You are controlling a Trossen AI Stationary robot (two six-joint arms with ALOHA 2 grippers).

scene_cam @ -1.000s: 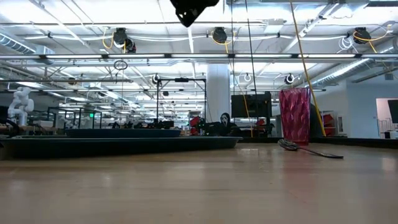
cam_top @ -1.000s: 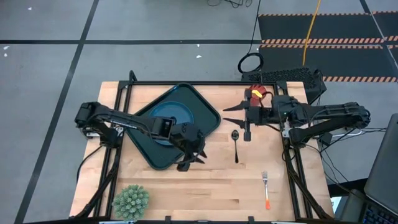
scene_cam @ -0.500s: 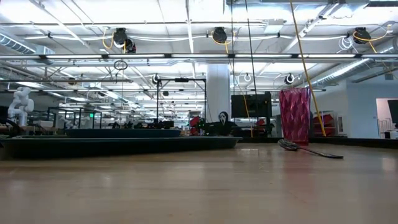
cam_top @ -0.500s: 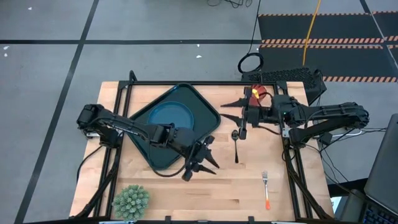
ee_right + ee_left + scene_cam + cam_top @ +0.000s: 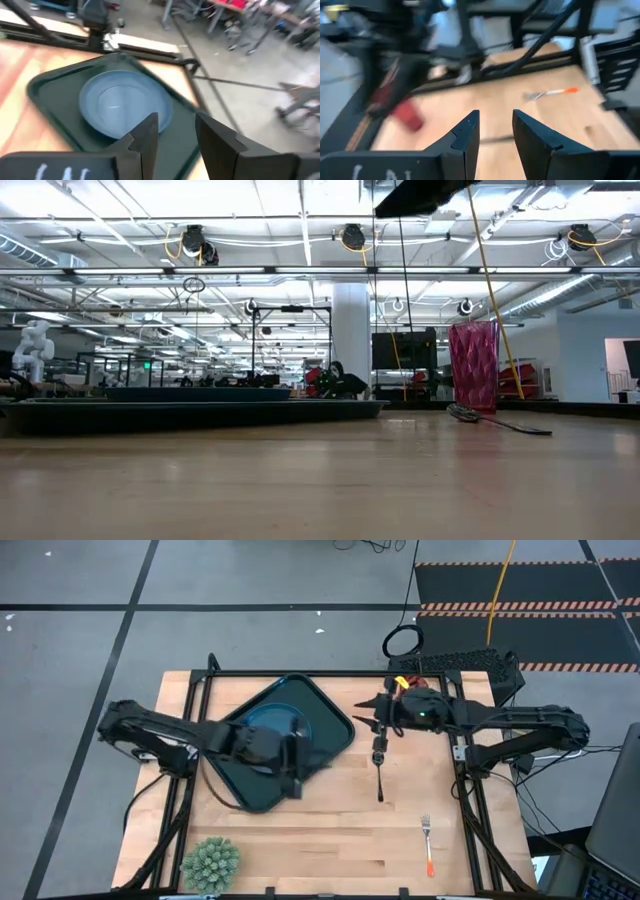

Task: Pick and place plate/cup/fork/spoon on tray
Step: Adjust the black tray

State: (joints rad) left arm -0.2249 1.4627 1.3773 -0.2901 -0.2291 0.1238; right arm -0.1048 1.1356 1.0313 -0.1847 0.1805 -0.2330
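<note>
The blue plate (image 5: 268,726) lies flat in the dark tray (image 5: 232,780) at the table's far left. The red cup (image 5: 473,366) stands upright at the far right; in the high view my right arm hides most of the cup (image 5: 402,683). Beside it the dark spoon (image 5: 380,778) lies on the wood, and the orange-handled fork (image 5: 427,845) lies near the front right. My left gripper (image 5: 298,776) hangs open over the tray's right rim. My right gripper (image 5: 362,714) is open above the table between tray and cup, facing the plate (image 5: 125,107).
A green spiky plant (image 5: 210,862) sits at the table's near left corner. Bare wood (image 5: 340,840) stretches between the tray, the spoon and the fork. A black frame (image 5: 300,673) runs along the table's far edge.
My left gripper has risen, tipped up from pointing down toward level, and drawn back from the wood beside the tray to above the tray's right rim. My right gripper has moved toward the tray and sunk a little, covering more of the cup from above. Both stay open.
</note>
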